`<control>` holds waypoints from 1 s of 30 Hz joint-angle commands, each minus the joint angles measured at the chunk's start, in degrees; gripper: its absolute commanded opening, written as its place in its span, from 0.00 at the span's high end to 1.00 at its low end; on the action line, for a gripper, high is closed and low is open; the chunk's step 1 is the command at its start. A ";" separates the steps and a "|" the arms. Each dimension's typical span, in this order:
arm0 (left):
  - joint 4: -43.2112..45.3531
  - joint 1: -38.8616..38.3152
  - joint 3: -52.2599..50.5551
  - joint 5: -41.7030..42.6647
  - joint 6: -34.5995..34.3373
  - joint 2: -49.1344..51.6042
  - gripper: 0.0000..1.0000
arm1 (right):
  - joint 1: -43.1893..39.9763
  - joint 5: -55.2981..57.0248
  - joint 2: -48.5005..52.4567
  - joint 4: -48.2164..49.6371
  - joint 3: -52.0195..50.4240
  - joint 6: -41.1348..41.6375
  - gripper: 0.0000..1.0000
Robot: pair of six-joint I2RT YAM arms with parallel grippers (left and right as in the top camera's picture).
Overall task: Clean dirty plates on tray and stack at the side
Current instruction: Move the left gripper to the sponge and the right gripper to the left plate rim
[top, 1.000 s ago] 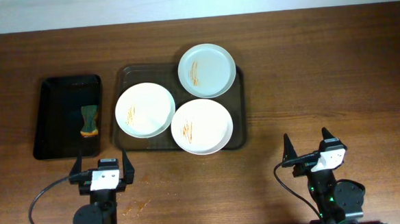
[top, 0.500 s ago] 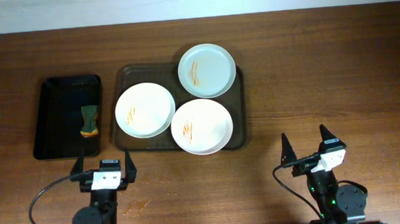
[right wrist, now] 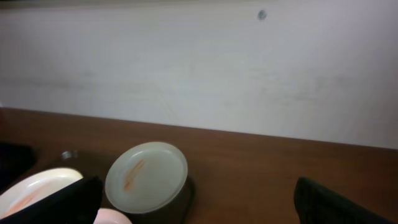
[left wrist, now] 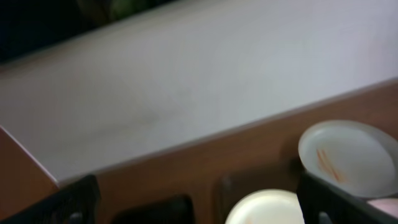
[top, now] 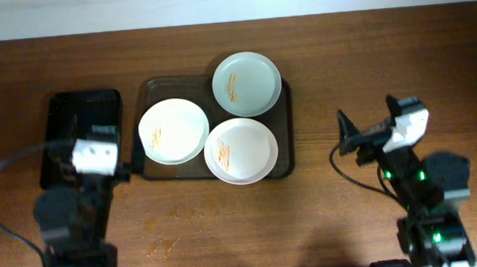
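Plates point(top: 241, 150): three, all on the tray point(top: 158, 90), none stacked at the side yet. Far plate point(top: 246, 84) sits at the far right corner and hangs over the far rim. Left plate point(top: 172, 131) is on the left half, its edge just over the left rim. Near plate point(top: 256, 161) is front right, touching the left plate and slightly over the near rim. All three have thin orange streaks near the middle, so all are dirty.

Left claw point(left wrist: 199, 180): jaws spread wide, nothing held. From overhead my left arm lies over the black tray point(top: 65, 110), just beside the brown tray's left rim and covering most of what's in it. Left wrist view is blurred. I can make out the far plate to the right and the top of the left plate low in the middle, only the latter framed between my fingers point(left wrist: 78, 202).

Right claw point(top: 366, 108): jaws also wide apart, empty. It hangs above bare tabletop point(top: 381, 52) right of the tray, clearly apart from it and touching no plate. Right wrist view looks across to a pale wall point(right wrist: 186, 74), with the far plate left of centre, the left plate at the left edge, and a sliver of the near plate at the bottom.

Both claws are high above the tabletop. There are faint smears on the tabletop near my left base.
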 commanded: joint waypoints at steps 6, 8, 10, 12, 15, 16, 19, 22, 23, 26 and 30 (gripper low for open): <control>-28.06 -0.22 39.04 2.29 -0.57 34.71 0.01 | -0.17 -3.91 23.54 -21.92 27.91 0.22 0.02; -36.02 -0.22 47.63 2.32 -0.57 42.40 0.01 | -0.17 -4.63 29.70 -29.86 36.35 0.20 0.02; -42.84 -0.22 54.29 2.51 -0.57 48.22 0.01 | -0.17 -6.58 34.27 -36.30 42.49 0.17 0.02; -52.11 -0.22 61.35 5.53 -0.57 54.27 0.01 | -0.17 -8.81 40.74 -46.27 51.01 0.20 0.02; -56.92 -0.24 63.32 7.39 -0.57 57.27 0.01 | -0.17 -10.56 46.45 -52.96 58.14 0.22 0.02; -58.25 -0.24 63.32 7.41 -0.57 57.77 0.01 | -0.17 -11.19 47.87 -53.05 59.17 0.22 0.02; -60.59 -0.24 63.32 7.45 -0.61 57.88 0.01 | 0.04 -15.15 49.86 -47.17 59.01 1.77 0.02; -60.92 -0.28 63.32 13.66 -0.59 57.86 0.01 | 2.45 -17.29 52.00 -40.76 59.04 8.57 0.02; -60.72 -0.26 63.32 13.60 -0.57 57.86 0.01 | 4.44 -15.85 52.65 -39.71 59.06 10.25 0.01; -58.53 0.46 63.34 7.56 -6.93 57.86 0.01 | 11.47 -8.68 54.64 -37.90 60.22 14.08 0.04; -58.66 3.82 65.68 -12.02 -23.58 57.88 0.01 | 21.79 -2.29 63.06 -39.85 69.72 15.65 0.10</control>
